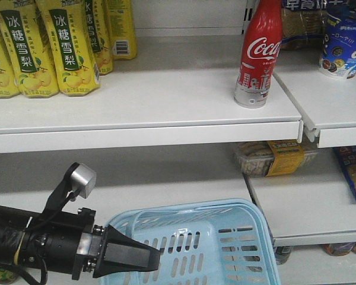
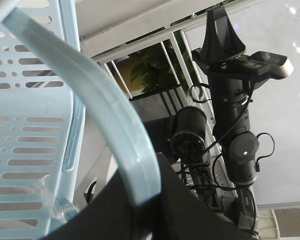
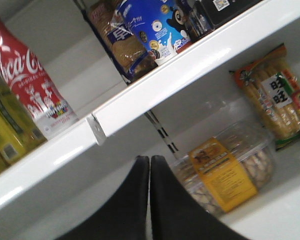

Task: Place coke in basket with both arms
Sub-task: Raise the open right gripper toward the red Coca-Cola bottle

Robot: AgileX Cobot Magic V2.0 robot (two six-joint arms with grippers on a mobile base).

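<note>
The coke [image 1: 260, 53], a slim red bottle with white script, stands upright on the upper shelf, right of centre. It also shows at the left edge of the right wrist view as the coke [image 3: 25, 90]. The light blue basket [image 1: 184, 209] hangs low in the front view. My left gripper [image 1: 157, 256] is shut on its swing handle [image 2: 105, 110], which runs down between the black jaws; the basket's slotted wall [image 2: 25, 150] fills the left. My right gripper [image 3: 150, 159] is shut and holds nothing. It sits below the upper shelf's level, to the right of the coke.
Yellow pear-drink bottles [image 1: 47, 47] crowd the upper shelf's left. A blue snack cup [image 1: 341, 50] stands right of the coke. A clear box with a yellow label [image 3: 225, 175] and a cracker packet [image 3: 275, 100] lie on the lower shelf. The white shelf lip [image 1: 166, 127] juts forward.
</note>
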